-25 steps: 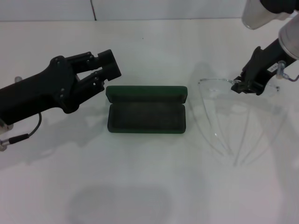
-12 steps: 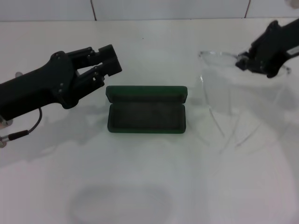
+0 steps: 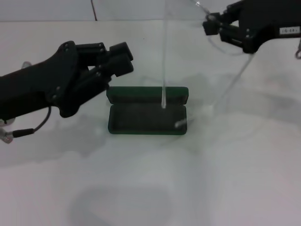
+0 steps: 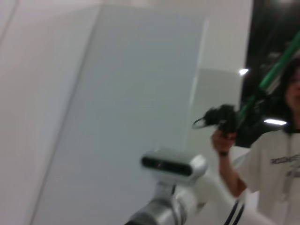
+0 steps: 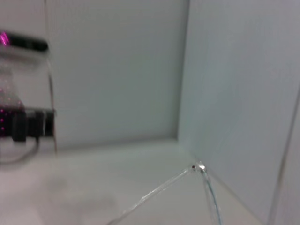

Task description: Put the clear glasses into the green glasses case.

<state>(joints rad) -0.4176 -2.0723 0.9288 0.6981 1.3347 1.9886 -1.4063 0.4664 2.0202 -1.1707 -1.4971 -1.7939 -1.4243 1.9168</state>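
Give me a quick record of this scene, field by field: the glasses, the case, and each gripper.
clear glasses: lifted off the table, held at the front by the right gripper, arms hanging down over the case
green glasses case: open on the table, nothing lying inside, lid standing at the far side
right gripper: raised, far right, shut on the glasses
left gripper: hovers just left of the case lid, holding nothing
table: white

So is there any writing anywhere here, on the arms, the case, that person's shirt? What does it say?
Small white label on the right gripper: dark print, too small to read.
Person's white T-shirt: a line of dark lettering across the chest, too blurred to read.
Green glasses case: no lettering can be made out.
Left gripper, clear glasses: no text visible.
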